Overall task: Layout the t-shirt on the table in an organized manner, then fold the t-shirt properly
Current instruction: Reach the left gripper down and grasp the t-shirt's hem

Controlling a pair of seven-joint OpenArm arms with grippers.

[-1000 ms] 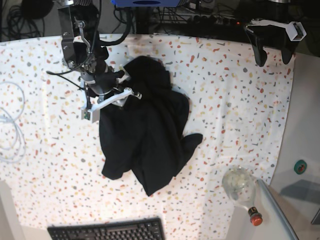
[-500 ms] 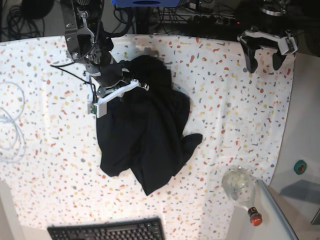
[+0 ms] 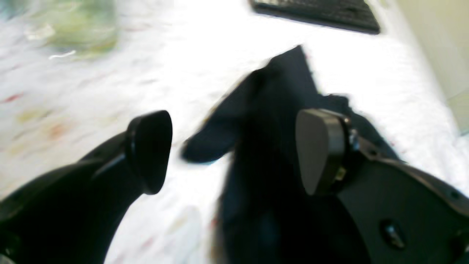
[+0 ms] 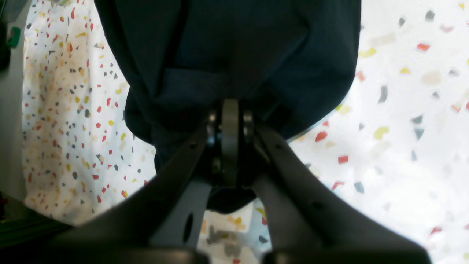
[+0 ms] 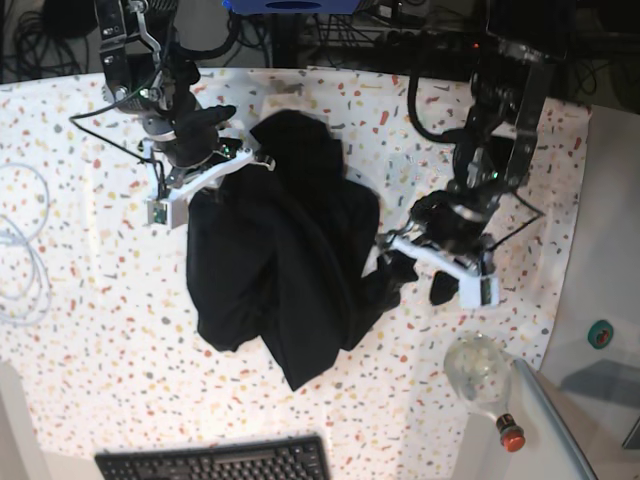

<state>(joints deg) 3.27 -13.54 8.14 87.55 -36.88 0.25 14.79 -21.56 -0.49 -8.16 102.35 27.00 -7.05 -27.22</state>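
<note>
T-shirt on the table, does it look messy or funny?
Yes. The t-shirt lies crumpled in a heap on the table, not spread flat. The right hand pinches one edge; the left hand is open beside it.

Soft matt black cloth on the t-shirt (image 5: pixel 285 270), creased where pinched in the right gripper (image 4: pixel 230 121). Smooth white table (image 5: pixel 90 330) around it, flecked red, yellow, grey. Matt black plastic fingers (image 3: pixel 148 150) on the left gripper (image 3: pixel 234 154), with a duller grey pad facing inward. Clear, shiny bottle (image 5: pixel 480 375) off to that gripper's side, capped in red.
</note>
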